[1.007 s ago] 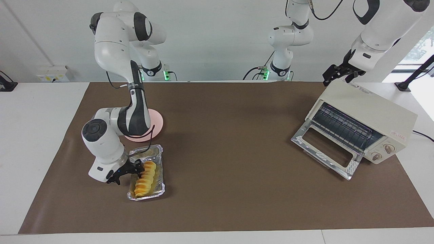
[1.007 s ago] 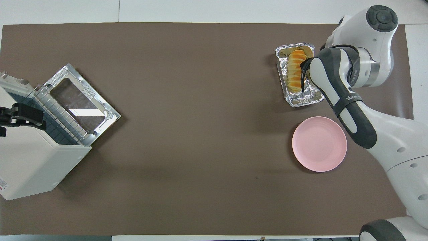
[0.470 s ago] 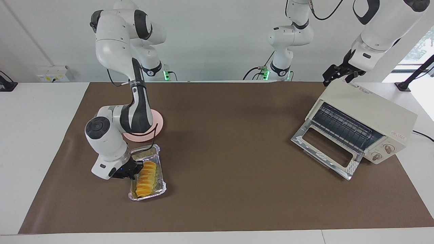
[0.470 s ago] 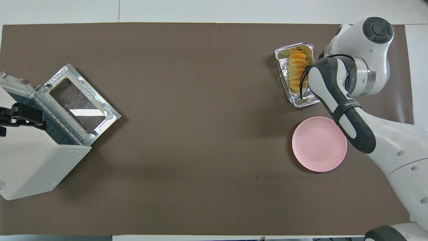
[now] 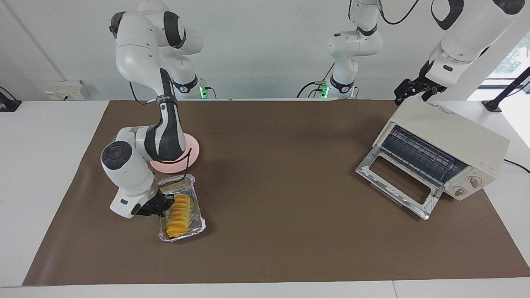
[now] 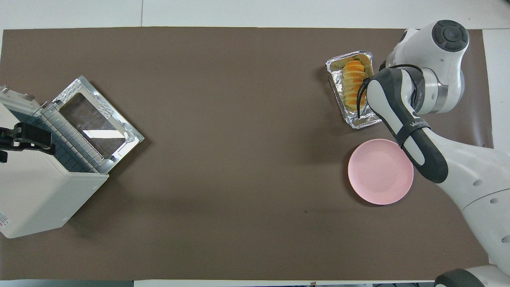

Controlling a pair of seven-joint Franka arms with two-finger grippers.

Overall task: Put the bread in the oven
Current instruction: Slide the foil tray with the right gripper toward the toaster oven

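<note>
Tray [image 5: 182, 212] has twisted a bit since before. Landmark's the plate [image 5: 191, 151]: bread [image 5: 179, 210] sits in that tray just farther out, right gripper [image 5: 163, 205] against it, can't tell its grip. Left gripper [image 5: 410, 92] waits over the open oven [image 5: 449, 138]; it's open and empty.

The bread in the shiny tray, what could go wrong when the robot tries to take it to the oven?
1. The right claw is down at the side of the bread, which lies in a light foil tray; the tray might slide or lift along with it.
2. The bread looks like one ridged loaf, and it could drop out.
3. The oven stands at the left arm's end of the table, a long carry. The left claw waits above it.
</note>
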